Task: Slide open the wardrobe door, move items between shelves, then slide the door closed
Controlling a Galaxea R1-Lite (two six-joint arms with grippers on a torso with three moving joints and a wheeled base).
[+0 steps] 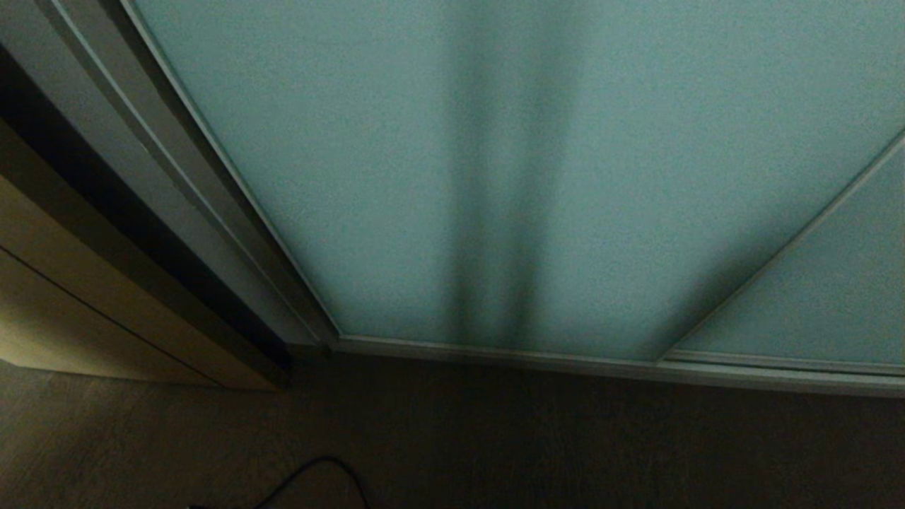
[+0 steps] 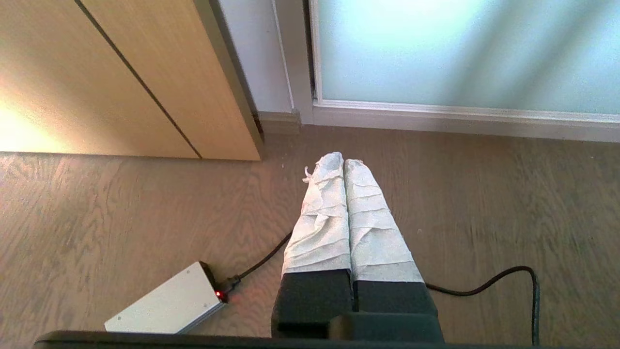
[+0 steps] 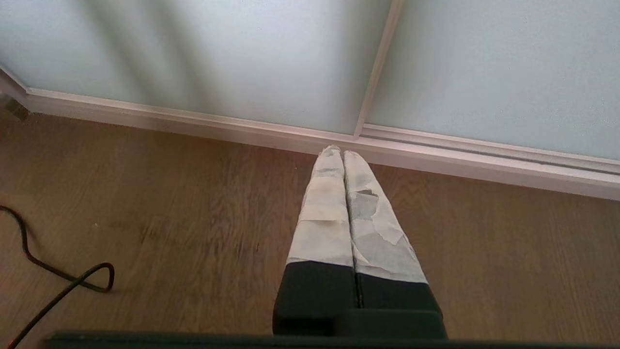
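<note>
A: What's the room like?
B: Wood-grain floor running up to the sliding wardrobe door, a frosted blue-green panel, fully closed in its pale frame

A: Left of the door?
B: A beige wooden cabinet front, just beside the door frame. In front of the door on the floor lie a silver box with a red light and a black cable

A: And the pincers?
B: Left pincer hangs over the floor before the door's left corner, tape-wrapped fingers pressed together, holding nothing. Right pincer likewise, closed and empty, tips near the door's bottom rail
</note>
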